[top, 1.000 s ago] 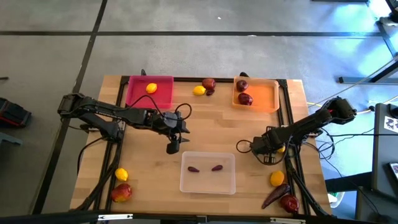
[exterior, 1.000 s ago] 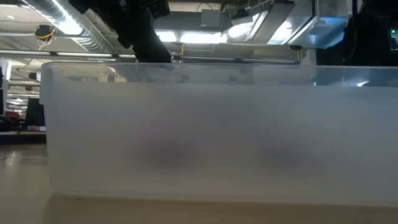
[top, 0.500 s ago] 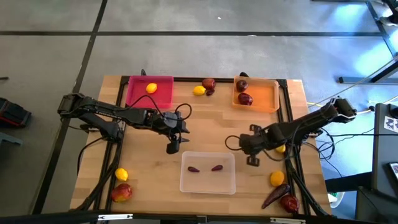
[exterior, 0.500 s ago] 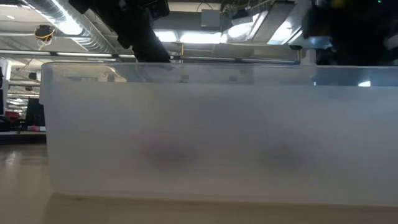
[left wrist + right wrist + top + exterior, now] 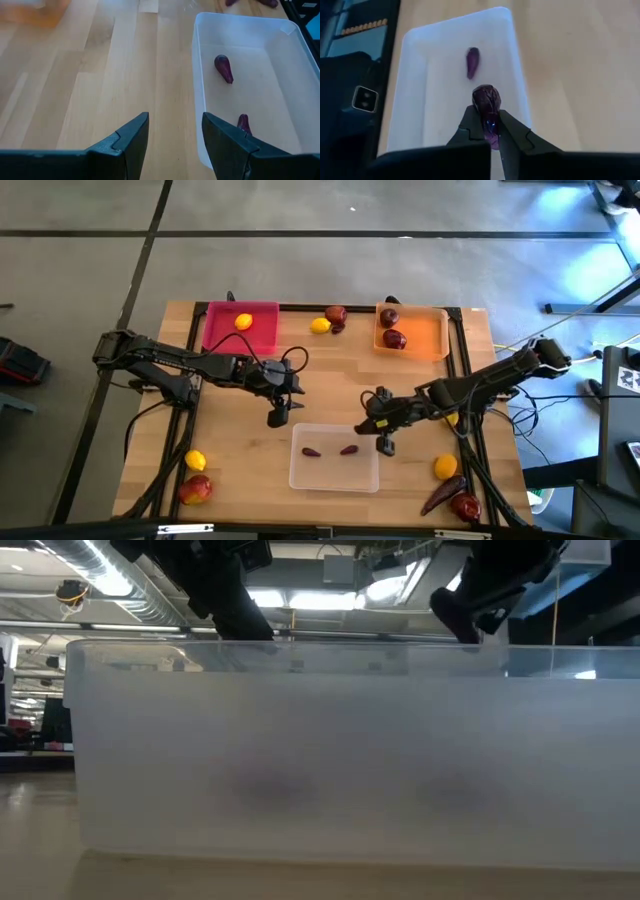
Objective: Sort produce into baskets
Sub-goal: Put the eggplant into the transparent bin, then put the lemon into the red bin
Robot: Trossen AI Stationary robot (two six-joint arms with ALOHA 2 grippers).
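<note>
The clear tray (image 5: 335, 457) sits at the table's near middle with two small purple pods (image 5: 312, 451) inside. My right gripper (image 5: 385, 442) is at the tray's right rim, shut on a third small purple pod (image 5: 486, 99). My left gripper (image 5: 278, 417) is open and empty just beyond the tray's far-left corner; its wrist view shows the fingers (image 5: 175, 140) over bare wood beside the tray (image 5: 200, 75). The pink tray (image 5: 240, 340) holds one lemon (image 5: 243, 322). The orange tray (image 5: 425, 340) holds two dark red fruits (image 5: 394, 338). My right gripper pinches the small purple pod between its two fingertips (image 5: 470, 124). The pod's narrower part (image 5: 490, 125) lies between them and its rounded end sticks out past them. The fingers slant down from the table's right side. The pod is lifted clear, above the clear tray's right part.
A lemon (image 5: 320, 325), a red fruit (image 5: 336, 313) and a dark pod lie between the far trays. A lemon (image 5: 196, 461) and a red-yellow fruit (image 5: 196, 490) lie near left. An orange fruit (image 5: 445, 468), a long purple pod (image 5: 442, 495) and a red fruit (image 5: 465, 506) lie near right.
My right gripper has moved toward the table's left edge and slightly nearer, from beside the right frame rail to the clear tray's right rim. My left arm has kept still.
</note>
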